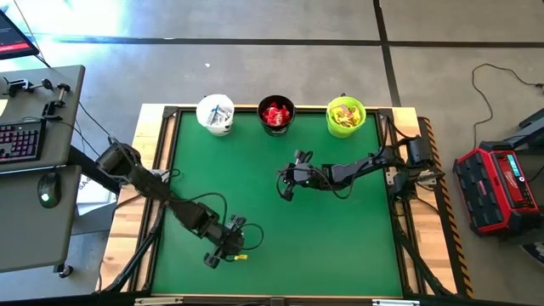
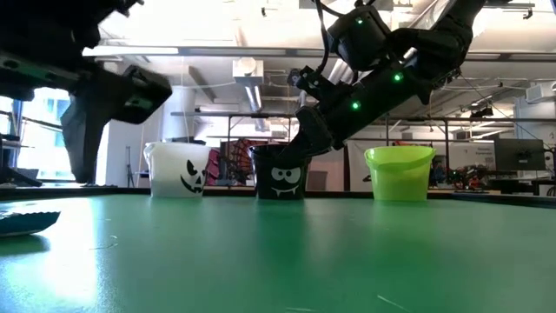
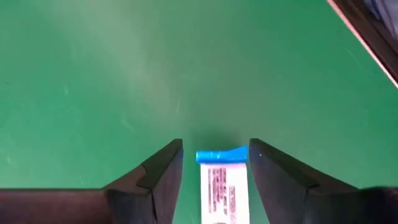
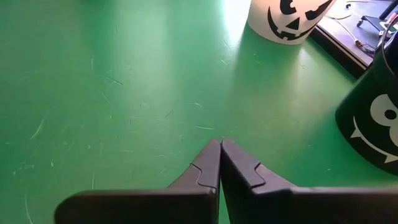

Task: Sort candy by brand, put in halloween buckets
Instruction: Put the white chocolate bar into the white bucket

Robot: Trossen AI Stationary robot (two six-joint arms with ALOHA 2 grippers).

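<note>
At the near edge of the green desk (image 1: 340,246), left of centre, the left gripper (image 3: 214,158) hangs low over the mat with its jaws spread. Between them lies a narrow white-and-blue candy bar (image 3: 222,183), flat on the mat; a sliver of green shows on each side of it, so the fingers (image 3: 163,171) do not pinch it. From above, a small yellow speck shows just beside this gripper; what it is cannot be told. From desk height, a dark rounded edge lies at the near left, too cut off to name.

The open mat around the bar is bare green, lightly scratched. Farther in, near the desk's middle, the right gripper (image 4: 220,163) hovers with its jaws pressed together, holding nothing. Its arm reaches in from the right side and, seen from desk height, crosses in front of the black bucket, hiding part of the rim.

Along the far edge stand the three pails in a row, apart from one another: the white bucket (image 1: 216,114) on the left with white-and-blue bars inside, the black bucket (image 1: 275,115) in the middle with red packets, the lime green bucket (image 1: 346,116) on the right with yellow-and-pink packets.

Off the desk, a keyboard (image 1: 20,140) and mouse sit on a grey side table at left, and a red case (image 1: 497,189) rests on the floor at right.
</note>
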